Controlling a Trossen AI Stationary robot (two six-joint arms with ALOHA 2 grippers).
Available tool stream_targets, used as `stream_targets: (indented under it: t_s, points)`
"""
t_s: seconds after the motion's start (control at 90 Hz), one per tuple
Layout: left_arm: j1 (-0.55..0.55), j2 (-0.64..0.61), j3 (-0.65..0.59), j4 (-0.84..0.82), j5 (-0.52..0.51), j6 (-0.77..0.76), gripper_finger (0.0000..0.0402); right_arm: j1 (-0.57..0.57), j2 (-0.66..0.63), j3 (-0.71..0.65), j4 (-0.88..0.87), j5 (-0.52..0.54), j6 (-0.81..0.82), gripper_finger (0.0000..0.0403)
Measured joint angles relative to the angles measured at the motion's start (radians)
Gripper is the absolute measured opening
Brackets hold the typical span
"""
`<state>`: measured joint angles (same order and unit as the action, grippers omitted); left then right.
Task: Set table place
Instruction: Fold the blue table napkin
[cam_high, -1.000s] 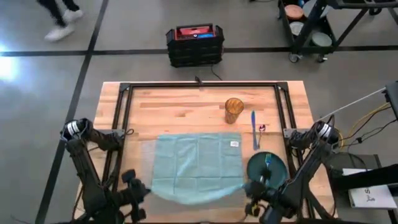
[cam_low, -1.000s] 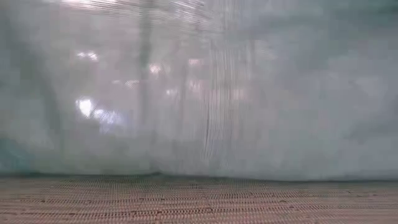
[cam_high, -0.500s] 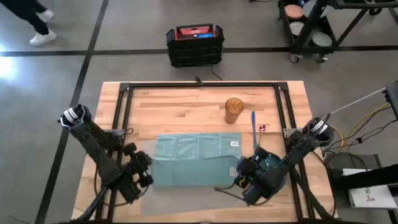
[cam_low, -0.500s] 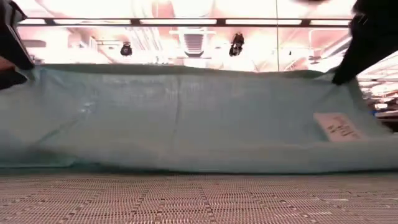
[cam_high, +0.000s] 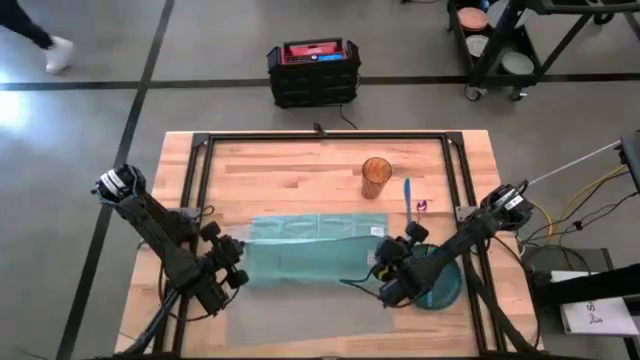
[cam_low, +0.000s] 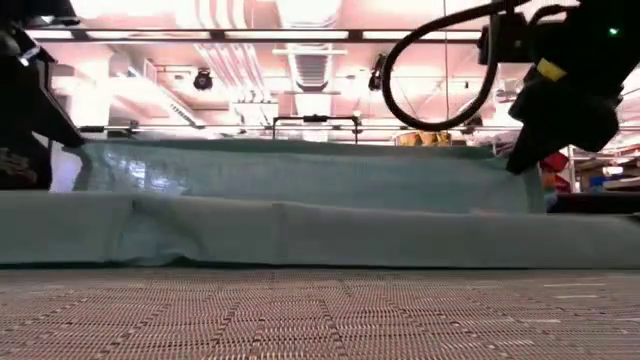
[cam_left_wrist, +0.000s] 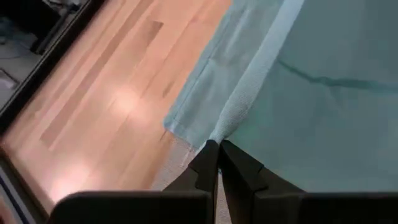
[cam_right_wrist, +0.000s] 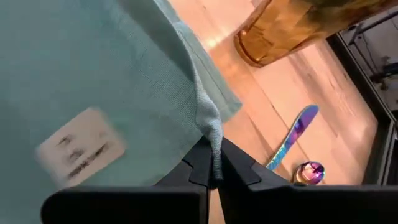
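Even overhead light in high view, soft shadows under arms. Low view backlit: ceiling lights (cam_low: 300, 35) blown out pinkish, arms in silhouette. Glare patch on table (cam_left_wrist: 118, 102) in left wrist view. Right wrist view blurry, amber cup (cam_right_wrist: 292, 25) out of focus.

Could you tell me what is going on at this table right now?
Both arms are folding a teal napkin over on the grey placemat. The left gripper is shut on one corner of the napkin and the right gripper on another. An amber cup, a utensil and a dark green plate wait nearby on the table.
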<state>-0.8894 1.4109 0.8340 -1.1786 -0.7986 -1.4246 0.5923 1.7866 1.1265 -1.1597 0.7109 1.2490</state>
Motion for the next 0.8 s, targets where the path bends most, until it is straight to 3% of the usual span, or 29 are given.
stream_targets:
  t_s: [0.389, 0.8]
  points:
    - [0.000, 0.000, -0.058, 0.040, 0.001, -0.002, 0.0000, -0.007, 0.000, -0.049, -0.002, -0.003, -0.002, 0.0000]
    - [0.015, 0.000, -0.033, 0.058, 0.002, -0.001, 0.0004, -0.013, 0.000, -0.050, 0.000, 0.000, -0.031, 0.0000]
